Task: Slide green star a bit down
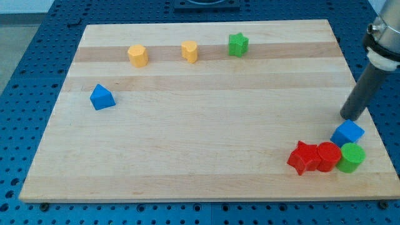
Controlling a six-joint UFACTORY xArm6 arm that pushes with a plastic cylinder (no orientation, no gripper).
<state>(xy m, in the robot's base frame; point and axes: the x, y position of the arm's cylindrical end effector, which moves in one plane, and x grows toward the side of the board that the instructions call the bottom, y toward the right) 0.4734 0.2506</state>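
The green star [238, 44] sits near the top edge of the desk [200, 144], right of centre, just right of two yellow blocks [138, 55] [190, 51]. My tip [352, 116] rests far off at the view's right edge, well below and right of the star, just above a blue cube [348, 132]. There are no fingers to spread or press, only the bare rod.

bare board [206, 125] below green star [238, 44]; yellow block [190, 51] left.
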